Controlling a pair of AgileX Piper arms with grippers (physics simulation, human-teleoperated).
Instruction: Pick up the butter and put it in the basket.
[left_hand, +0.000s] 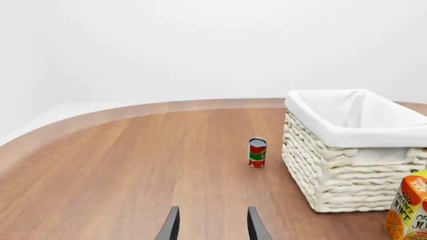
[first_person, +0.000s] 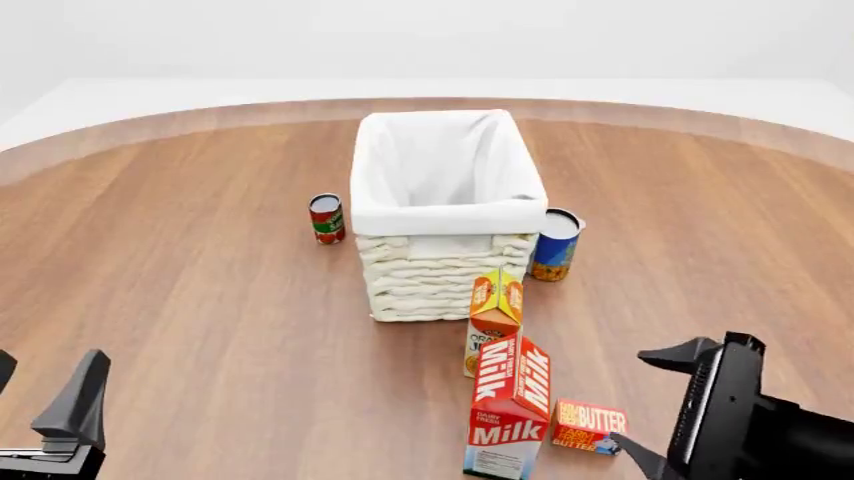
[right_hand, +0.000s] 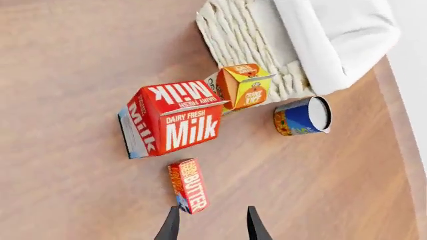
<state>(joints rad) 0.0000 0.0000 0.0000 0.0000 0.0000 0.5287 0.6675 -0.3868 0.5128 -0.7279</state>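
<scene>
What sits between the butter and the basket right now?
The milk carton stands just left of the butter, with the orange juice carton behind it against the basket's front wall. Both crowd the straight path. Nothing stands between the open right pincer and the butter.

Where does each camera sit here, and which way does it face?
Front: fixed above and behind the arms, looking forward and down at the basket, milk carton and butter; both grippers show.
Left wrist: behind the left gripper, facing a red can and the basket.
Right wrist: behind the right gripper, over the butter.
All share the basket.
</scene>
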